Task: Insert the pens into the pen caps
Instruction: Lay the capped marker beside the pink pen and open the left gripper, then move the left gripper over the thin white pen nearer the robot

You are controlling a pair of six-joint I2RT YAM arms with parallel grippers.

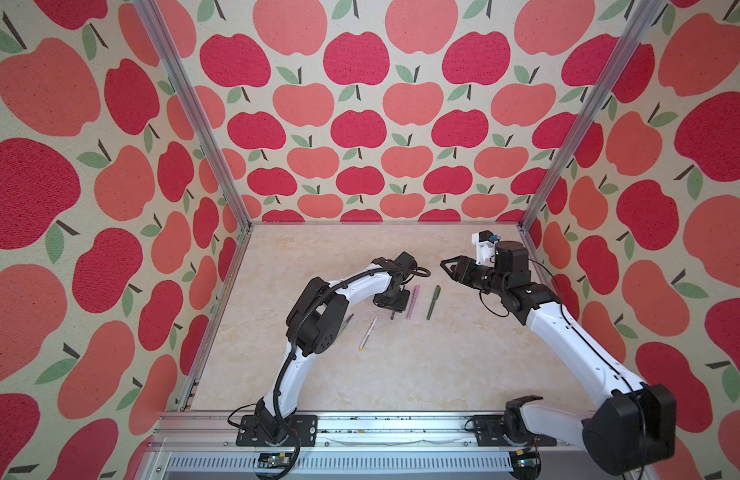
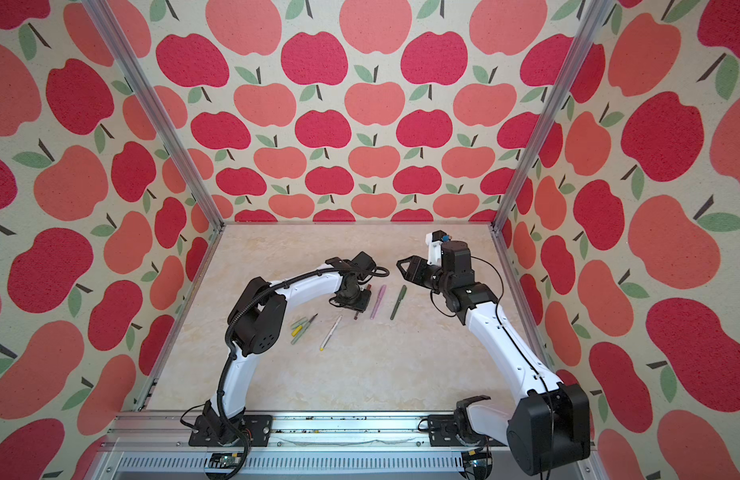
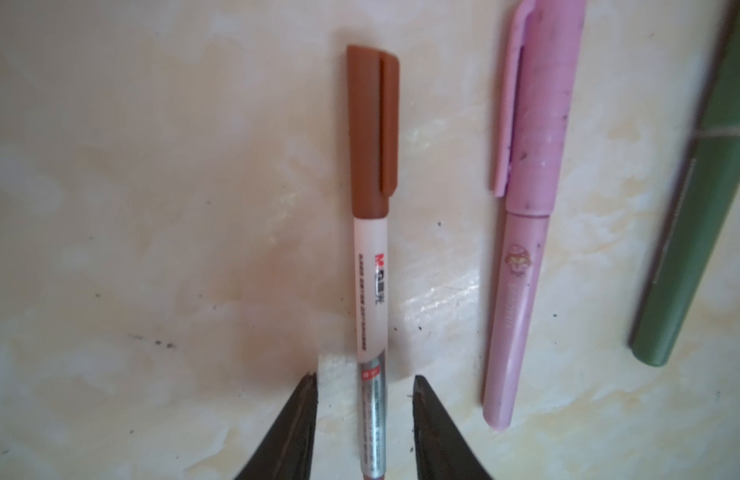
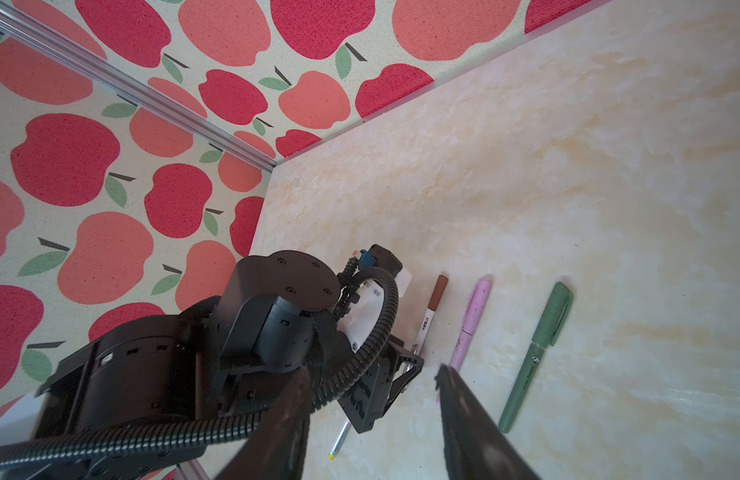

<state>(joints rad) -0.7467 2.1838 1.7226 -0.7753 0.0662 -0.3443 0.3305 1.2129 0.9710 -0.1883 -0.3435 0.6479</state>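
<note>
Bright, soft, even lighting in both top views; wide-angle perspective splays the frame posts (image 1: pixel 193 112) toward the upper corners. Left wrist view: mildly blurred throughout, with specular glare on the tabletop (image 3: pixel 443 299) and a faint shadow beside the brown-capped pen (image 3: pixel 370 270). The left gripper's two jaws (image 4: pixel 372 372) appear as dark, defocused wedges.

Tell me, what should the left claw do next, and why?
Probably lift the left gripper straight up, away from the brown-capped white plastic pen. Its cap looks fully on, it lies on the marbled table, and the jaws stand apart beside it.
</note>
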